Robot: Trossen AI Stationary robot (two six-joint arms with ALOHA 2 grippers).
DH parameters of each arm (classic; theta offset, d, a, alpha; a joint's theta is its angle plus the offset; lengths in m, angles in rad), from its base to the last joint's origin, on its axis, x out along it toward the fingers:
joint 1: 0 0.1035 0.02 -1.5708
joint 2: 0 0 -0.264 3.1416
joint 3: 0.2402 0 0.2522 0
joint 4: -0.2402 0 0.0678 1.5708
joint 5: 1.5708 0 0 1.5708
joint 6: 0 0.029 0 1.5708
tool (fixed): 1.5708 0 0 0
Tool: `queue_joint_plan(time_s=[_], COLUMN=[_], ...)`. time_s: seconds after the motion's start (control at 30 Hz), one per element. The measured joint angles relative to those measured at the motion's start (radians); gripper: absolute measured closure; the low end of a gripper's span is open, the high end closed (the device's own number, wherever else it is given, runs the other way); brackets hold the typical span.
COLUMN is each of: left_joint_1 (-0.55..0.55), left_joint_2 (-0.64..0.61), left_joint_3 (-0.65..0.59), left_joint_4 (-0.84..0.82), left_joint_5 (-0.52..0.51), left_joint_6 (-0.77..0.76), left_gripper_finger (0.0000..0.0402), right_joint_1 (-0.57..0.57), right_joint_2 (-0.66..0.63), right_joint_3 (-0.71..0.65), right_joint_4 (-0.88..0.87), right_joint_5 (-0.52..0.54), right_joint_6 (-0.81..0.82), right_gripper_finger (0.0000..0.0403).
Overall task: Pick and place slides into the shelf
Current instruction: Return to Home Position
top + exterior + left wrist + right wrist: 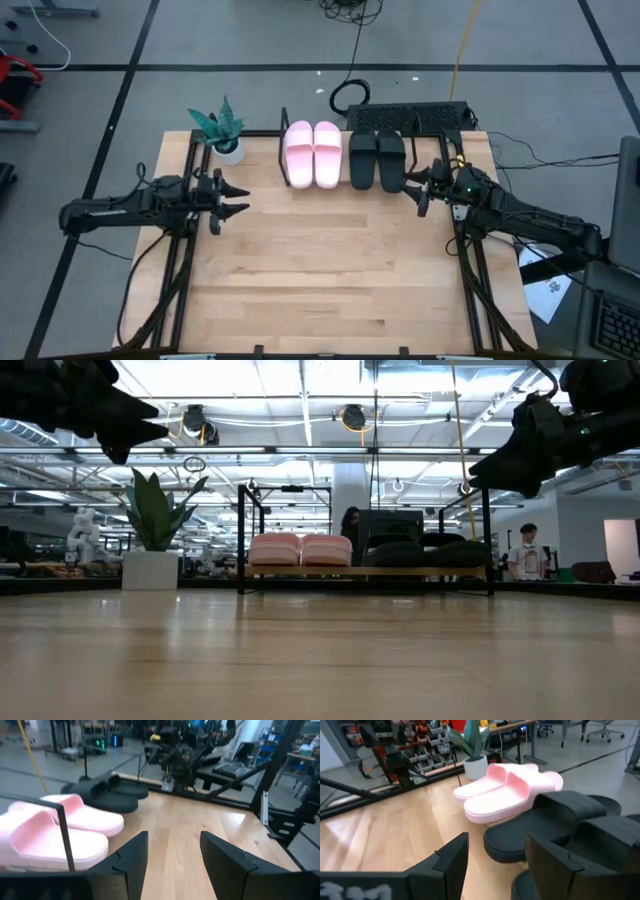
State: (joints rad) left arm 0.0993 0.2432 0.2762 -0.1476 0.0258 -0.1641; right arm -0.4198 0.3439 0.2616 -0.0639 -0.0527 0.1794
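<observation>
Two light pink slides [313, 153] and two matte black slides [376, 157] lie side by side, soles down, on the shelf [284, 150], a low rack at the table's far edge. In the low view the pink pair [299, 549] and the black pair [420, 552] rest on its wooden board [365, 571]. My left gripper [238, 199] hovers open left of the shelf, above the table. My right gripper [415, 186] hovers open just right of the black pair. The left wrist view shows the pink slides [60, 827] and black slides [105, 795]; the right wrist view shows both pairs [510, 790] [570, 827].
A potted plant [222, 130] in a white pot stands at the table's far left, beside the shelf. A dark keyboard-like device [410, 116] and cables lie beyond the far edge. Bare wooden tabletop [320, 270] spreads toward the near edge. People stand in the room behind [525, 555].
</observation>
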Motion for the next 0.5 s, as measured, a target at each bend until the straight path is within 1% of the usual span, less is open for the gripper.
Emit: queue_joint_plan(time_s=[0.1,0.23,0.37,0.43,0.5], left_joint_1=[0.021,0.047,0.061,0.067,0.072], left_joint_2=[-0.031,-0.085,-0.139,-0.166,-0.186], left_joint_3=[-0.032,-0.086,-0.126,-0.143,-0.156], left_joint_4=[0.026,0.020,0.016,0.016,0.015], left_joint_5=[0.000,0.031,0.034,0.034,0.035], left_joint_6=[0.009,-0.001,-0.003,-0.001,-0.003], left_gripper_finger=[0.0220,0.0220,0.0220,0.0220,0.0220], right_joint_1=[0.000,0.000,0.000,0.000,0.000], right_joint_2=[-0.001,-0.001,-0.001,-0.002,-0.004], right_joint_3=[0.000,0.000,-0.001,-0.022,-0.063], right_joint_4=[-0.012,-0.015,-0.016,0.027,0.107], right_joint_5=[0.023,0.028,0.051,0.072,0.076], right_joint_6=[-0.009,-0.017,-0.024,-0.019,-0.011], right_gripper_finger=[0.0218,0.0218,0.0218,0.0218,0.0218])
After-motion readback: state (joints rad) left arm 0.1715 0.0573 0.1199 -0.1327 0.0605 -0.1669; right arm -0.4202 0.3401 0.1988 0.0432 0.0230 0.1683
